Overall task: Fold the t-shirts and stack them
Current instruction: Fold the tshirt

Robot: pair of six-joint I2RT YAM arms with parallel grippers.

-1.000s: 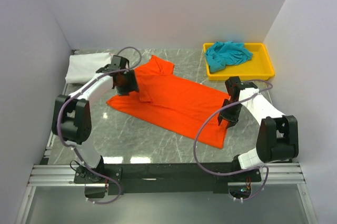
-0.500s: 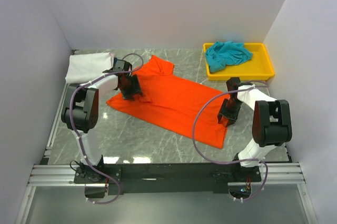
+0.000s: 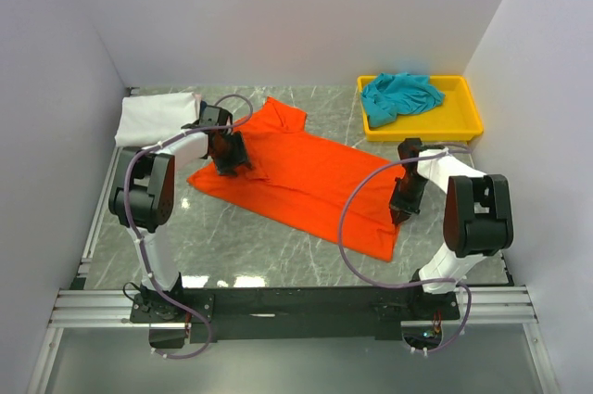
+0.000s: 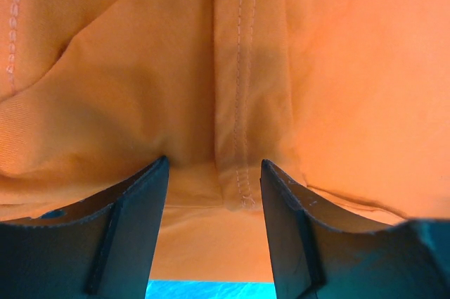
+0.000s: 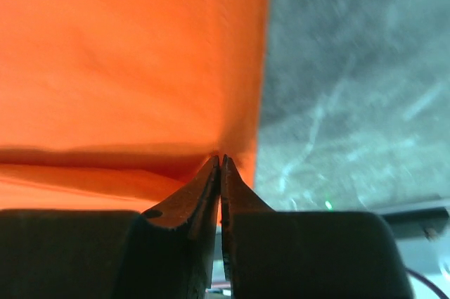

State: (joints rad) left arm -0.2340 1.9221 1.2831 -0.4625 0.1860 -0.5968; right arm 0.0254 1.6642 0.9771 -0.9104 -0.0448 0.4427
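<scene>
An orange-red t-shirt (image 3: 306, 176) lies spread flat across the middle of the marble table. My left gripper (image 3: 231, 158) rests on its left part near a sleeve. In the left wrist view the left gripper (image 4: 214, 167) is open, with a stitched sleeve hem (image 4: 239, 172) lying between its fingers (image 4: 133, 221). My right gripper (image 3: 402, 208) is at the shirt's right edge. In the right wrist view the right gripper (image 5: 221, 159) is shut, pinching the orange cloth edge (image 5: 246, 102). A teal t-shirt (image 3: 400, 95) lies crumpled in the tray. A white t-shirt (image 3: 153, 118) lies folded at the back left.
A yellow plastic tray (image 3: 422, 134) stands at the back right and holds the teal shirt. Bare marble table (image 3: 278, 250) lies between the orange shirt and the arm bases. White walls close in the left, back and right sides.
The right gripper's jaws have closed on the orange shirt's right edge. Both arms settled lower onto the shirt a second ago; the left gripper has stayed open since.
</scene>
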